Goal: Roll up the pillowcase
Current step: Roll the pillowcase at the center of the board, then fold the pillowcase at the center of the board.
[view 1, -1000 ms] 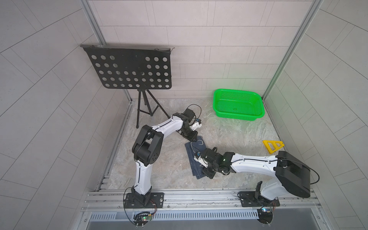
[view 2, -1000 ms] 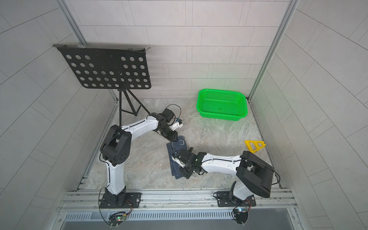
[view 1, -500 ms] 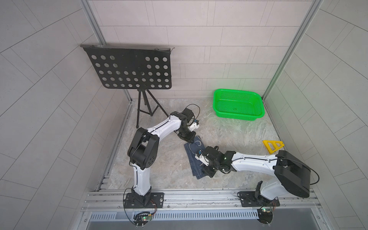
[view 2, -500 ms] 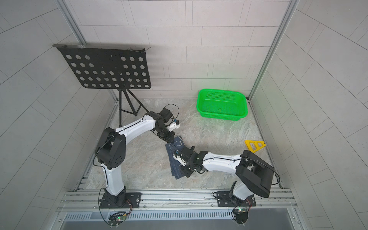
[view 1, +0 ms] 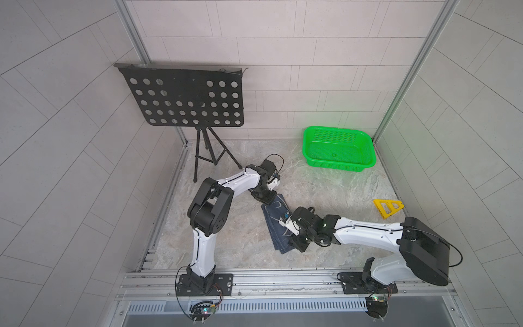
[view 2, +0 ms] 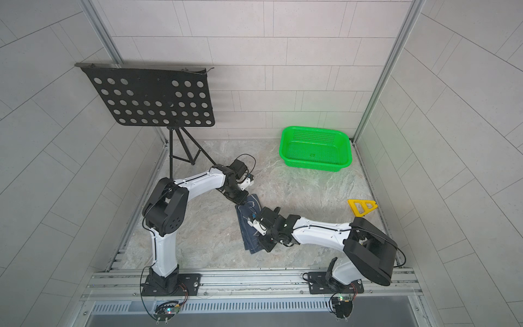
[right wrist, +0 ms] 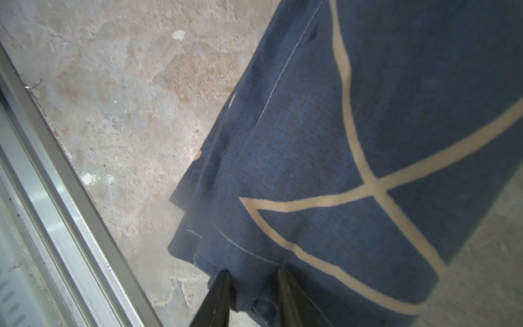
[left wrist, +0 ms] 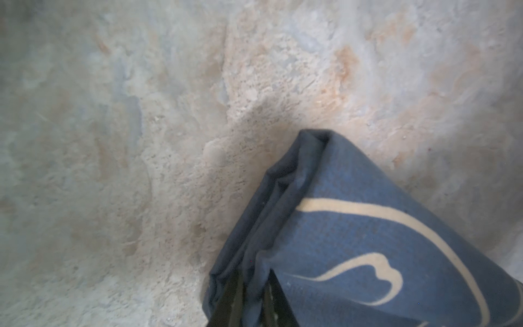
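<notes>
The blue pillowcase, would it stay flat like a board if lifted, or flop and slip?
Probably floppy: the pillowcase creases and bunches at its corner. Likely light: its layered edges look thin. The weave looks matte, so probably not slippery.

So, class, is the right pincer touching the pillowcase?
Touching. In the right wrist view the right pincer has pillowcase cloth bunched between its two fingers.
</notes>
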You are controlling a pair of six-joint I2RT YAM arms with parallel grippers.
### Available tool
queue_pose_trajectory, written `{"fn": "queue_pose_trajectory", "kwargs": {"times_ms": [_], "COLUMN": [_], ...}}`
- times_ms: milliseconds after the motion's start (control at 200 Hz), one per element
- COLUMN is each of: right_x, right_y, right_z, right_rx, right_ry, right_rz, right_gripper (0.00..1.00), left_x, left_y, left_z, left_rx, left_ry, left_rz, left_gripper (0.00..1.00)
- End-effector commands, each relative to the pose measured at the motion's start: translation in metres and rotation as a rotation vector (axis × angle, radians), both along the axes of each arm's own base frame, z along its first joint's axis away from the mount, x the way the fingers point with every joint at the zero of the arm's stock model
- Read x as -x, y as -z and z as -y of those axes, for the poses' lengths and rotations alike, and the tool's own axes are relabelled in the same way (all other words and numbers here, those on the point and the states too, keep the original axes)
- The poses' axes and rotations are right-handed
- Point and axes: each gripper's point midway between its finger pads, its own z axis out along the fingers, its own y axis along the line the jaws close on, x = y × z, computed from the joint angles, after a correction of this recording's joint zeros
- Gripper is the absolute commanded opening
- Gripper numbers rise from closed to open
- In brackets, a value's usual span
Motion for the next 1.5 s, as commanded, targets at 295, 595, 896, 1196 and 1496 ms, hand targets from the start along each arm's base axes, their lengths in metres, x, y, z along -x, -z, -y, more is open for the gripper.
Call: {"fn": "queue_pose_trajectory", "kwargs": {"times_ms": [295,595,896,1196,1496], "right_x": [-0.035,-0.083,-0.104,-0.115,-0.133], "right_y": [-0.065,-0.051,-0.023,0.003,-0.010], "right_z": [0.023,0.025,-0.007,-0.025,-0.038], "right_rx": [-0.155,-0.360,-0.493,-0.582,-0.745], "right_ry": [0.211,0.415,0.451,0.482,0.515], "right_rz": [-0.009,-0.303,-0.495,-0.588,-0.595], "right_gripper": [0.47,0.65,0.67,0.63,0.29], "left_x": [0.002,-0.006,-0.004,-0.006,-0.021], "left_y": [0.032,0.014,0.011,0.008,-0.011], "left_z": [-0.019,-0.010,-0.018,-0.017,-0.023], "left_rx": [-0.066,-0.022,-0.056,-0.042,-0.029], "left_ry": [0.006,-0.005,0.008,0.005,-0.051], "left_rz": [-0.062,-0.036,-0.019,-0.020,0.029], "left_gripper": [0.30,0.38,0.42,0.46,0.55]}}
